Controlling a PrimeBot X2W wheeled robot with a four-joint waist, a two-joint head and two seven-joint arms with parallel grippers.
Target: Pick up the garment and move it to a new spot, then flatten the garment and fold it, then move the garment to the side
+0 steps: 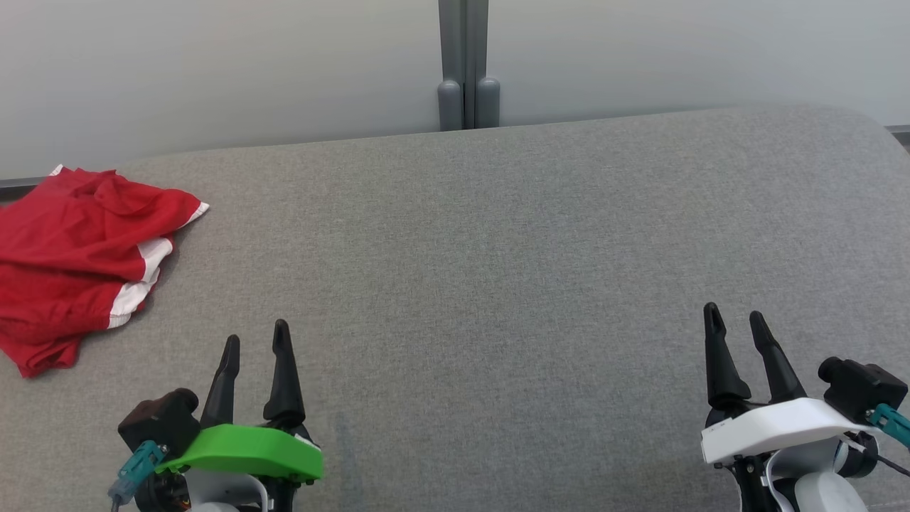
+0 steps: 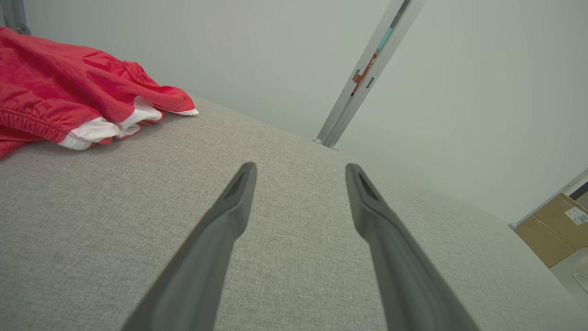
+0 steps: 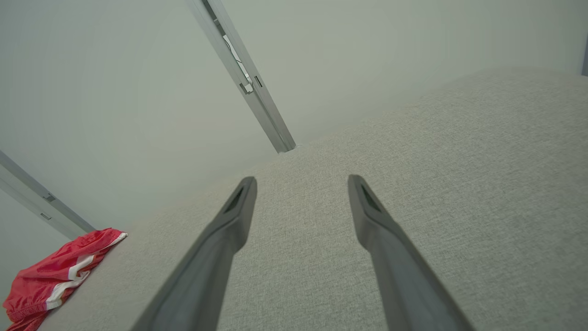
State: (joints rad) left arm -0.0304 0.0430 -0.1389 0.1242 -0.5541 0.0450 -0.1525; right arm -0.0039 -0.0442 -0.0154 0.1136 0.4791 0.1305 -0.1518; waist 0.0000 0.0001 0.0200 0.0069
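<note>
The garment [image 1: 75, 259] is a crumpled red piece with white trim, lying at the far left edge of the grey fabric surface [image 1: 498, 270]. It also lies at the upper left of the left wrist view as the garment [image 2: 69, 101] and at the lower left of the right wrist view as the garment [image 3: 50, 276]. My left gripper [image 1: 256, 340] hovers open near the front edge, to the right of and nearer than the garment, with nothing between its fingers. Far across on the right, my right gripper [image 1: 734, 318] is open and empty too.
A pale wall runs behind the surface, with a grey vertical post [image 1: 466, 64] at its middle. The surface's far corners are rounded. A cardboard box [image 2: 553, 227] stands beyond the surface's right end.
</note>
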